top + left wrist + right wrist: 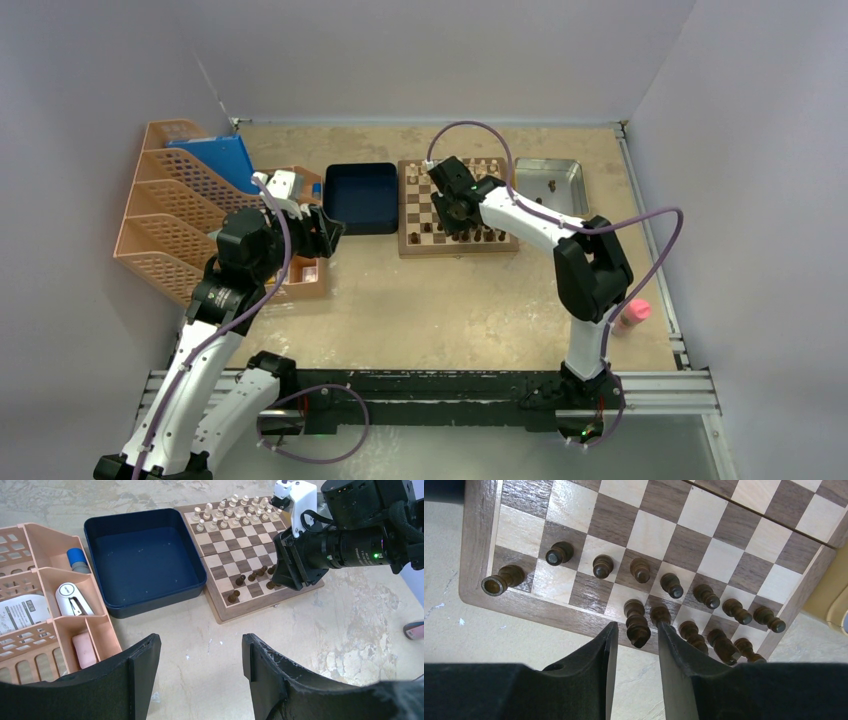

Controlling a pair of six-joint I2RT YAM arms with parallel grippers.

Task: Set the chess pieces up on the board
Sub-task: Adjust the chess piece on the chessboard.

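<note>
The board (458, 246) (220, 612) (474, 540) lies at the back centre. Light pieces (235, 507) fill its far rows. Dark chess pieces (482, 235) (252, 575) stand along its near edge: a row of pawns (641, 570), a corner rook (499, 580) and taller pieces behind them. My right gripper (462, 215) (637, 626) hangs over that near edge, open and narrow. One tall dark piece (636, 615) stands between its fingertips with a slim gap on each side. My left gripper (330, 235) (200, 640) is open over bare table, holding nothing.
A dark blue tray (362, 197) (145, 555) sits left of the board. A silver tray (545, 180) on the right holds a few dark pieces (551, 185). An orange desk organizer (170, 210) (45, 605) with office items stands far left. A pink object (632, 315) lies near the right rail.
</note>
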